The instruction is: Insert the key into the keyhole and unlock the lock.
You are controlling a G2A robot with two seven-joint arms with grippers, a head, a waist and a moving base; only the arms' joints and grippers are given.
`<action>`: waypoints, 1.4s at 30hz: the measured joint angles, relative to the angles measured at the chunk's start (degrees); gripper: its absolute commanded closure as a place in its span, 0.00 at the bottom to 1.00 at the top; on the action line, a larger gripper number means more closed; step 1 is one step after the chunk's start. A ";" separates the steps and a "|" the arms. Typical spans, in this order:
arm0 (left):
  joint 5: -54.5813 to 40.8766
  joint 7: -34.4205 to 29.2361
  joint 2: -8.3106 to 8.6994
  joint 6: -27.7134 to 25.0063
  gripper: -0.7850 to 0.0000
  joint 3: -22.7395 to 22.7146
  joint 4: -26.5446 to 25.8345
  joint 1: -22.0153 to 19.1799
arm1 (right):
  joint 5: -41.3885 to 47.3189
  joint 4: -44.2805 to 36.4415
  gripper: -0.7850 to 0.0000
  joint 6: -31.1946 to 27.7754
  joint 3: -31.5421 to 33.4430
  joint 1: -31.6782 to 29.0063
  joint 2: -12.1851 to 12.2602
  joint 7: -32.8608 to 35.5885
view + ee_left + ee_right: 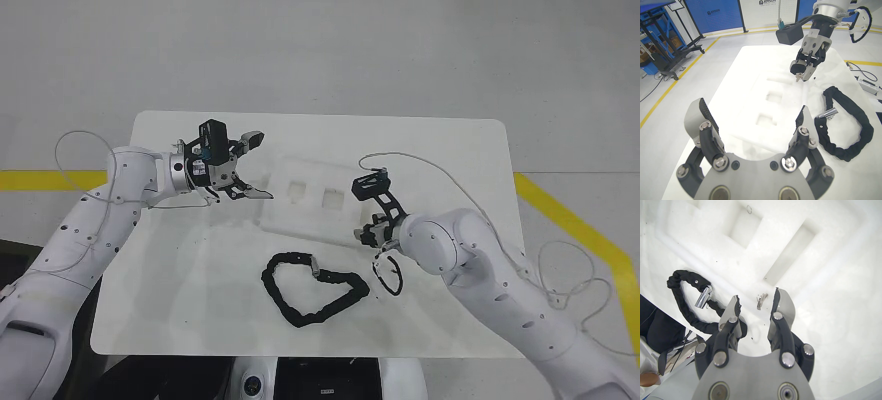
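Nearest the robot, a black chain lock [310, 290] lies looped on the table. Just beyond it, the right gripper [756, 294] stands with fingers apart, straddling the small key [761, 301]. The key lies unclamped, its length crosswise to their closing line. Farther off, the left gripper [752, 104] hovers wide open over the foam tray [285, 215].

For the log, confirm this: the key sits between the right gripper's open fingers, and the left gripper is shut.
Not quite: the left gripper is open, as the left wrist view shows. The key does sit between the right gripper's open fingers.
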 measured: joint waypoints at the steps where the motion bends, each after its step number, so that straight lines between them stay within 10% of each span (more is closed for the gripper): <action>1: 0.00 0.00 0.00 0.00 0.00 0.00 0.00 0.00 | -0.12 0.09 0.65 0.06 0.01 0.01 -0.05 -0.02; 18: 0.00 0.00 0.00 0.00 0.00 0.00 0.00 0.00 | -3.06 0.96 1.00 0.54 0.58 -0.62 -0.77 0.27; 42: 0.00 0.00 0.00 0.00 0.00 0.00 0.00 0.00 | -8.00 -2.80 1.00 0.62 7.61 -2.63 -0.57 0.77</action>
